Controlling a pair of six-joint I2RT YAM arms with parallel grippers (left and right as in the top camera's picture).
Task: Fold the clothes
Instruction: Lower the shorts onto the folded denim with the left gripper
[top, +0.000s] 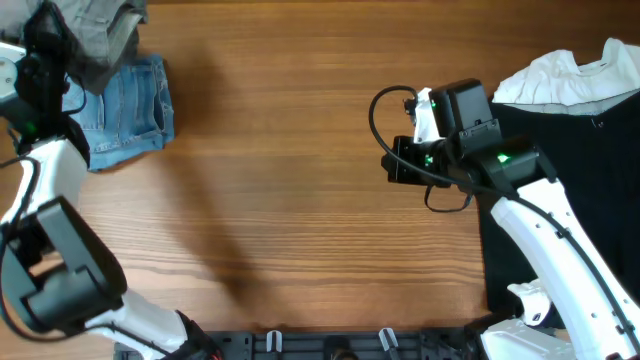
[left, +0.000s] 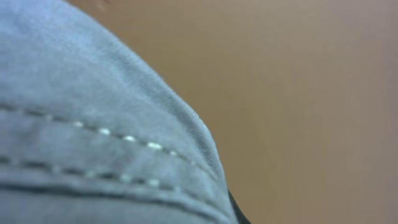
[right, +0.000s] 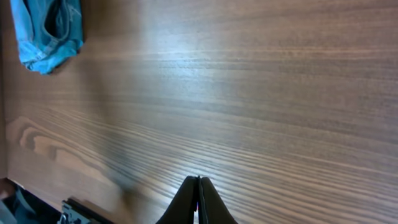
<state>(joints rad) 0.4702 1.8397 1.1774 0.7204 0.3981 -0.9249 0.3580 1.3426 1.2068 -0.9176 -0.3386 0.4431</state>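
Grey shorts (top: 108, 30) hang bunched from the left end effector above the desk's (top: 300, 230) far-left corner, overlapping the denim shorts (top: 130, 105). The left end effector (top: 45, 42) is over them, its opening impossible to tell. The right end effector (right: 199, 193), closed and empty, is well apart toward the right edge.

A wooden table (top: 300, 150) fills the scene, its brown grain running lengthwise in long streaks (darker bands show toward the near edge). The light is soft and even, leaving a faint, blurred shadow (top: 215, 250) on the wood. A black rail (top: 330, 347) with metal clips (top: 385, 338) lines the near edge.
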